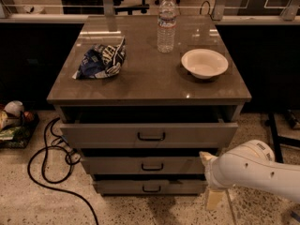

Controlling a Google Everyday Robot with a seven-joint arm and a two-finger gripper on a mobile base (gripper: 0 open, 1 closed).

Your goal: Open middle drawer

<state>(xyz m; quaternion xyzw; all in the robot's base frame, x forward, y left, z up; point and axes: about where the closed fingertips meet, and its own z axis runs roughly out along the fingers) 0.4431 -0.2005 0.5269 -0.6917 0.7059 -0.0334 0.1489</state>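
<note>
**Approach before the pull**

Grey three-drawer cabinet (150,86) square to the camera. Uppermost drawer (103,135) already out a little, its front overhanging the two below. Middle drawer (112,165) directly beneath, second of the three, front set back and seemingly close to shut. Lowest drawer (117,187) under that, near the floor.

White arm (258,170) entering from the lower right. Gripper (209,179) low at the cabinet's right front corner, just beside the right end of the middle drawer's front; fully open.

On top: crumpled snack bag (101,60), white bowl (204,63), water bottle (166,25), all well clear of the work and best left alone. Smallest and most important: black bar handle (152,167) at the centre of the middle front, well to the left of the gripper.

Judged from this layout:

- Carry the gripper leftward along the front to that centre handle.
- Count down from the top to pick it, given three near-identical handles in a column.
- Stay below the overhanging upper front to keep the wrist from catching it.
- Come in straight on and close around the bar itself, not beside it.
- Pull level and straight toward the camera to avoid skewing the drawer on its runners.
- Take care not to drag the neighbouring drawers along.
</note>
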